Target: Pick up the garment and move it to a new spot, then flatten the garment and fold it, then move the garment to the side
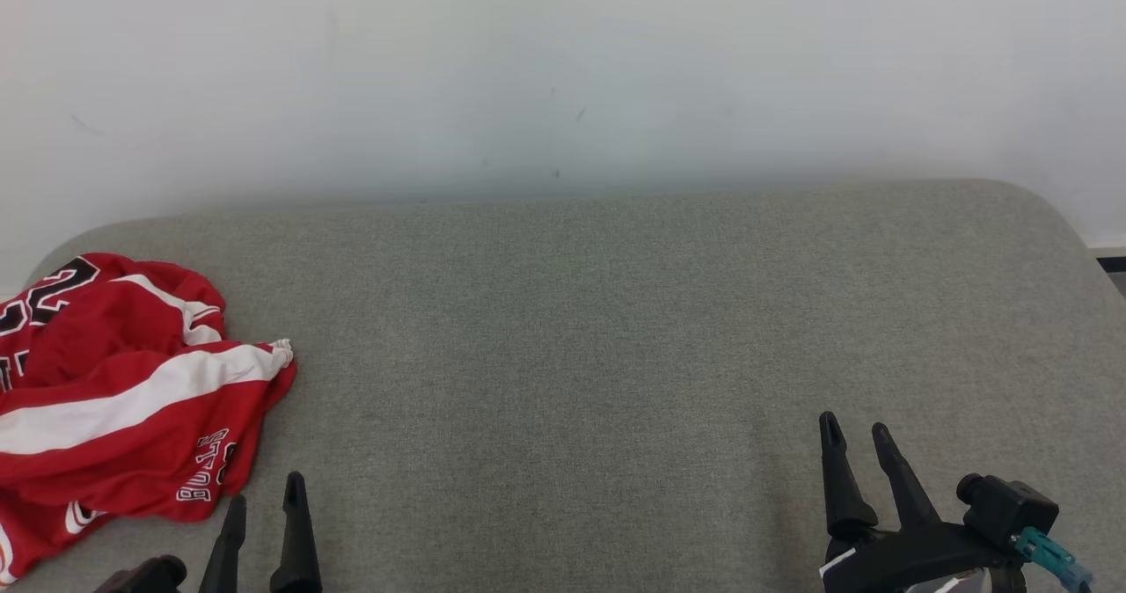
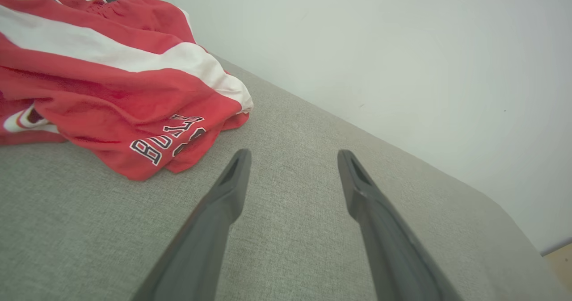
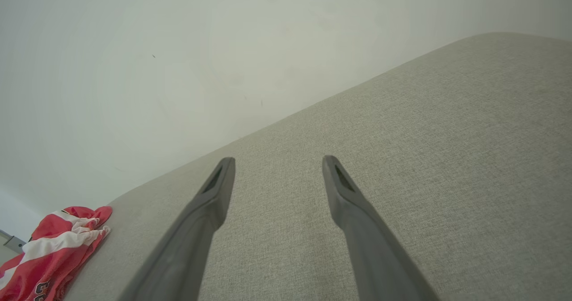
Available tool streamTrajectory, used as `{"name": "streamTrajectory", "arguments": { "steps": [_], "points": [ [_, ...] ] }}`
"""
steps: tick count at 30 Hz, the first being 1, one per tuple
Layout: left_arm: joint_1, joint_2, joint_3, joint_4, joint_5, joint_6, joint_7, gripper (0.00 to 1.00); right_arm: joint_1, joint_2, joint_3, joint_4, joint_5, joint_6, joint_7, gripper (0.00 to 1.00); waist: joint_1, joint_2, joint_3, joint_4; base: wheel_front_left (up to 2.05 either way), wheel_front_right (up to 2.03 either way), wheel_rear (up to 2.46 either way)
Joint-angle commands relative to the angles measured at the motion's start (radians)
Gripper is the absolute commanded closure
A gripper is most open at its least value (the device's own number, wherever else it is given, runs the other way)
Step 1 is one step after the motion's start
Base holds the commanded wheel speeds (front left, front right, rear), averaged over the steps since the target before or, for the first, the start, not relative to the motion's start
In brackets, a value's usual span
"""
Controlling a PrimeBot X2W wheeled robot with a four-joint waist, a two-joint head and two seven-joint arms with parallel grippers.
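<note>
Left hand (image 1: 266,489) and right hand (image 1: 855,424) spread wide, empty. Jersey (image 1: 132,399) just left of my left hand looks light and floppy, I'd pinch the nearest fold.

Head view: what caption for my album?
Crumpled red jersey on grey cushion, near open left gripper; right gripper open too.

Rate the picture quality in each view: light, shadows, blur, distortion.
Head view: soft even light, no glare, faint shadow beneath the red garment, far edge of the grey surface hazy. Left wrist view: garment lettering sharp, left pincer blurred toward the bottom. Right wrist view: surface edge runs tilted across the frame.
</note>
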Motion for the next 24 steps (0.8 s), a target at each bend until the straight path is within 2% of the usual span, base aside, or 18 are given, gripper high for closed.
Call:
{"name": "streamTrajectory", "arguments": {
  "steps": [1, 24],
  "points": [
    [0.003, 0.006, -0.001, -0.011, 0.027, 0.006, -0.008, 0.00, -0.014, -0.004, 0.003, -0.005, -0.022, -0.001, -0.007, 0.00, -0.0001, 0.0000, 0.000, 0.000, 0.00, 0.00, 0.00],
    [0.014, 0.007, -0.014, 0.006, 0.225, 0.014, -0.061, 0.00, -0.024, -0.004, 0.040, 0.025, -0.229, -0.002, -0.060, 0.00, -0.0001, 0.0000, -0.006, -0.001, 0.00, 0.00, 0.00]
  ]
}}
